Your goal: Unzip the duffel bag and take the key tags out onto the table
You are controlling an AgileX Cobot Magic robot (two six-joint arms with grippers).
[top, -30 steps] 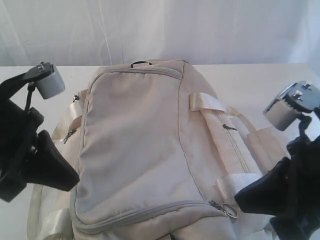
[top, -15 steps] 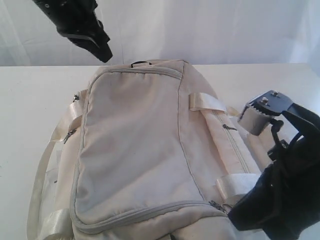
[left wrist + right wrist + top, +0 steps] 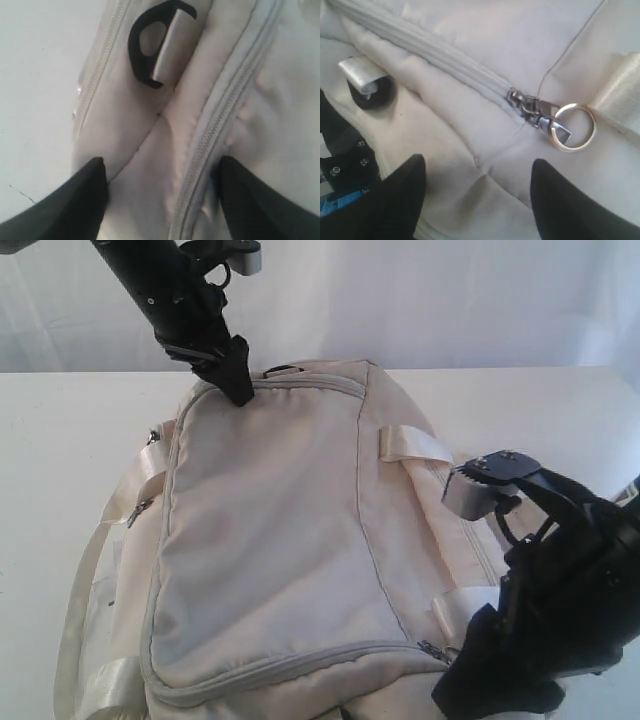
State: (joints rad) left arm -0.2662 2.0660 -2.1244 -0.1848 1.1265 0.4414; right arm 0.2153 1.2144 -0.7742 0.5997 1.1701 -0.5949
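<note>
The cream-white duffel bag (image 3: 270, 530) lies zipped on the white table (image 3: 60, 430). My left gripper (image 3: 238, 388) is open and presses down on the bag's far end; its fingers (image 3: 80, 200) straddle the grey zipper (image 3: 215, 130) near a black D-ring (image 3: 145, 45). My right gripper (image 3: 490, 685) is open above the bag's near right corner. Its fingertips (image 3: 560, 195) hover over the fabric just short of the zipper pull with its metal ring (image 3: 572, 127). The key tags are out of view.
White webbing straps (image 3: 412, 444) cross the bag's right side, and a loose strap (image 3: 80, 590) trails along its left. A side pocket zipper (image 3: 462, 498) runs by the right arm. A white curtain hangs behind the table.
The left arm has swung up and over, and its gripper has come down onto the bag's far end. The right arm has moved left and down toward the near zipper pull.
</note>
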